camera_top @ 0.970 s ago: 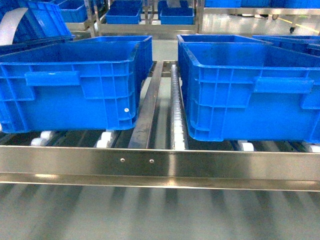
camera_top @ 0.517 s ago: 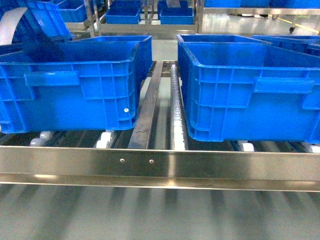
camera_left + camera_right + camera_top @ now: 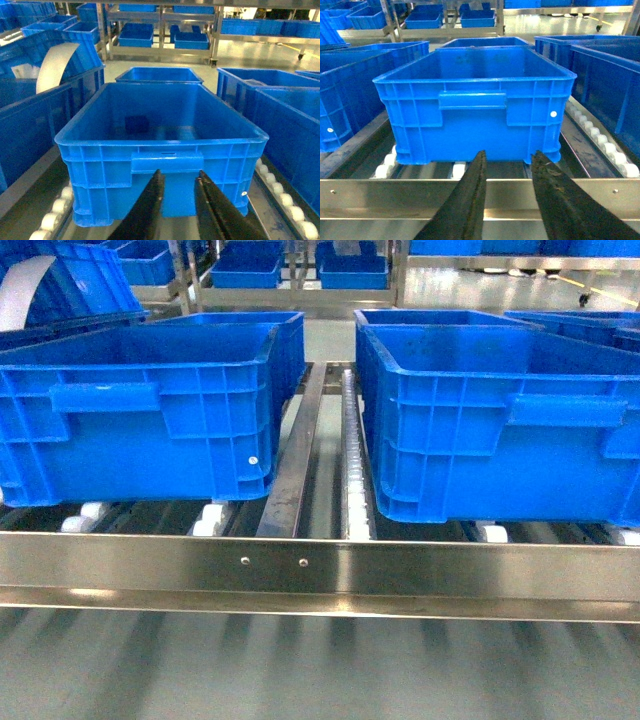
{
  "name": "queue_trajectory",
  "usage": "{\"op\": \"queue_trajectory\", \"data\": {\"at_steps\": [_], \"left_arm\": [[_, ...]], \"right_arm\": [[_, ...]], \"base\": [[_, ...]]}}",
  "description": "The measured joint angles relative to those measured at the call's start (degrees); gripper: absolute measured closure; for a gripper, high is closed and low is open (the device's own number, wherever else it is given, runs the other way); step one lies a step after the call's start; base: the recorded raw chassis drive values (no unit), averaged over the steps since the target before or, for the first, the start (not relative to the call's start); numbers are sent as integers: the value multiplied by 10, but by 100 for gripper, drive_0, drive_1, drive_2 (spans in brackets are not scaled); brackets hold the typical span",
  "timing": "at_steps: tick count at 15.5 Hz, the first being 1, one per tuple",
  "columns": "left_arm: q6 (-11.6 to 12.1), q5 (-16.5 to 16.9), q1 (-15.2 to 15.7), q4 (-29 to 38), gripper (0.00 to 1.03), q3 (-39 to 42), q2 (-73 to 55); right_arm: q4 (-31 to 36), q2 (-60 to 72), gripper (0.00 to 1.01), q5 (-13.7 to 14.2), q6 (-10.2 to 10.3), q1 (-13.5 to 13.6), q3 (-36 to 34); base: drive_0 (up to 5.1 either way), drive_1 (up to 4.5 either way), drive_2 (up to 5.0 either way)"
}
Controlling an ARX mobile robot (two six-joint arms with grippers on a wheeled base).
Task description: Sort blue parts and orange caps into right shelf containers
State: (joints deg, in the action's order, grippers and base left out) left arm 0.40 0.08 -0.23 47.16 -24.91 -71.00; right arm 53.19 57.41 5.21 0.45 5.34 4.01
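Left wrist view: left gripper (image 3: 179, 181) parted, holding nothing, blue crate (image 3: 165, 162) just ahead. Right gripper (image 3: 509, 162) likewise parted and empty before another crate (image 3: 472, 100); no parts visible.

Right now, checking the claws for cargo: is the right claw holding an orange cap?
No. The right claw is open with nothing between its fingers, facing a blue crate.

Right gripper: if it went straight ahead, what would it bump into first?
Probably the near wall of the blue crate, about at its handle bar. The right gripper, jaws apart and empty, points over the steel rail.
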Motion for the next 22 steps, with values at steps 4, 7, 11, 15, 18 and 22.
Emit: {"op": "queue_trajectory", "data": {"at_steps": [4,7,11,15,18,22], "left_arm": [[-2,-1,2,4,101,111,89],[-2,-1,2,-20,101,162,162],[-2,-1,2,-75,101,205,262],[-2,-1,2,-118,101,240,338],[-2,-1,2,-189,101,240,422],[-2,-1,2,-251,101,240,492]], "right_arm": [[-105,-130,99,-50,-1,-56,-27],[-187,-221,99,-51,0,-56,-33],[-281,-320,99,-51,-1,-56,-33],[-355,-397,99,-50,-1,-56,-33],[-396,-438,99,-51,-1,-56,-33],[-428,-469,99,-51,-1,-56,-33]], "base": [[0,0,0],[0,0,0],[0,0,0],[0,0,0],[0,0,0],[0,0,0]]}}
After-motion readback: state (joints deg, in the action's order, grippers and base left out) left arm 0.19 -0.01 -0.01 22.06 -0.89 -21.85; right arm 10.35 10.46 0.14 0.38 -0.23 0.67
